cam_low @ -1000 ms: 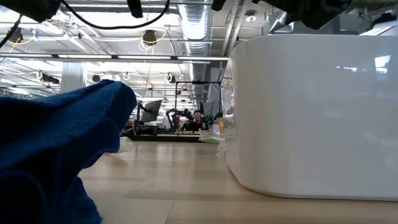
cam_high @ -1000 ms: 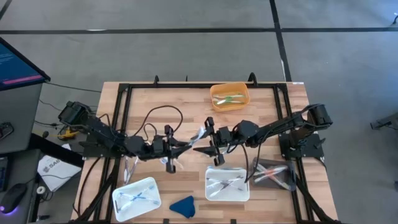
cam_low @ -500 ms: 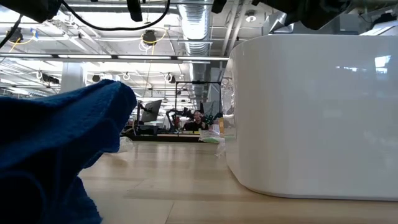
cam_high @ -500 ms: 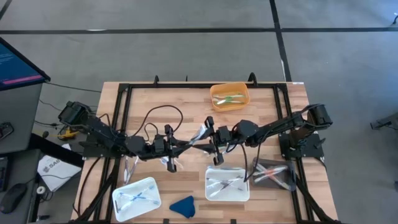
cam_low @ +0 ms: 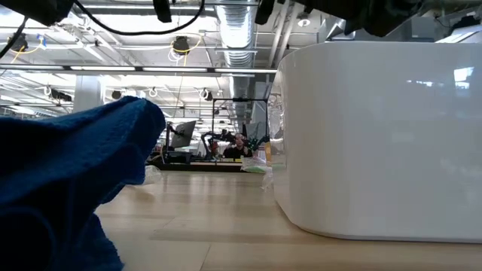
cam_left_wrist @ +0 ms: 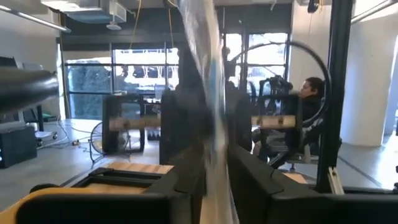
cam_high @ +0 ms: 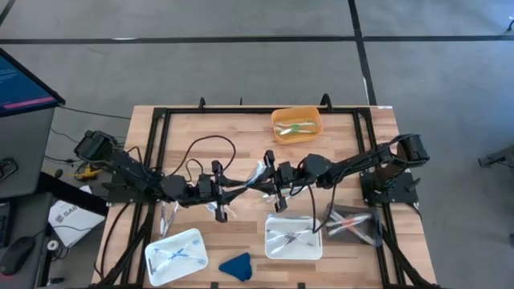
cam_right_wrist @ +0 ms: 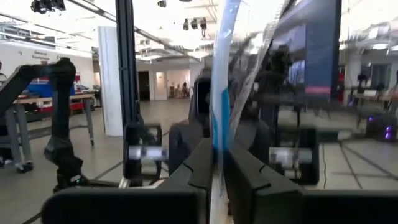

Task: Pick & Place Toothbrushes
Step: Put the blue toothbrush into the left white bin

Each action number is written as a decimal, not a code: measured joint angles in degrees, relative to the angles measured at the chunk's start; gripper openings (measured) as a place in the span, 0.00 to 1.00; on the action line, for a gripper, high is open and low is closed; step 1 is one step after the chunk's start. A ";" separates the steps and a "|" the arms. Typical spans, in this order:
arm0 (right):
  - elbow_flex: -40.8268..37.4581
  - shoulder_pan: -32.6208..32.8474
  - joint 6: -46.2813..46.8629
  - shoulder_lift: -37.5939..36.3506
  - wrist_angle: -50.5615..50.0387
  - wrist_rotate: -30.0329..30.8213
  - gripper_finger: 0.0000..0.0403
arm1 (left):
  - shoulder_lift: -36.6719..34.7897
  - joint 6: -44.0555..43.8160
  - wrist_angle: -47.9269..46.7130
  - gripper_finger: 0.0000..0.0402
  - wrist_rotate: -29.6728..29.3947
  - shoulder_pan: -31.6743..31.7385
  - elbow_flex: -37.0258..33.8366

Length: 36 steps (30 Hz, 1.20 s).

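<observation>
One toothbrush (cam_high: 256, 175) in a clear crinkly wrapper hangs in mid-air over the table's middle, between my two grippers, which meet tip to tip. My right gripper (cam_high: 263, 189) comes from the right and is shut on the toothbrush (cam_right_wrist: 222, 81). My left gripper (cam_high: 242, 188) comes from the left. Its fingers (cam_left_wrist: 186, 180) stand a little apart on either side of the wrapped toothbrush (cam_left_wrist: 208, 74). Whether they touch the wrapper, I cannot tell. More toothbrushes lie in the trays. My right gripper pinches the wrapped toothbrush (cam_right_wrist: 217, 146) between its two fingers (cam_right_wrist: 199, 171). The fingers come nearly level from the table's right side and lie across it. The toothbrush is lifted clear of the table and sticks out past the fingers.
An orange bin (cam_high: 296, 126) stands at the far edge. Two white trays (cam_high: 175, 255) (cam_high: 293, 235) and a dark tray (cam_high: 353, 225) stand along the near edge. A blue cloth (cam_high: 235, 266) lies between the white trays. A black frame (cam_high: 161, 160) borders the table, and a cable (cam_high: 201, 152) loops above it.
Both arms have stayed at the middle of the table with the toothbrush between them. My right gripper's fingers have drawn together onto the toothbrush.
</observation>
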 joint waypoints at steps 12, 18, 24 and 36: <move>0.44 -1.89 0.79 -4.88 -12.41 0.03 0.05 | -17.50 -8.87 -28.25 0.20 -5.20 -6.39 0.04; 0.44 -2.63 0.17 -10.69 -23.63 0.17 0.02 | -22.51 -25.94 -48.93 0.10 -0.89 -7.81 0.04; 0.44 -2.58 0.02 -15.79 -33.64 0.17 0.04 | -20.89 -29.00 -50.44 0.01 6.44 -8.28 1.26; 0.44 -1.62 -0.42 -17.13 -36.83 0.17 0.02 | -12.44 -40.92 -67.92 0.00 11.96 -14.41 11.35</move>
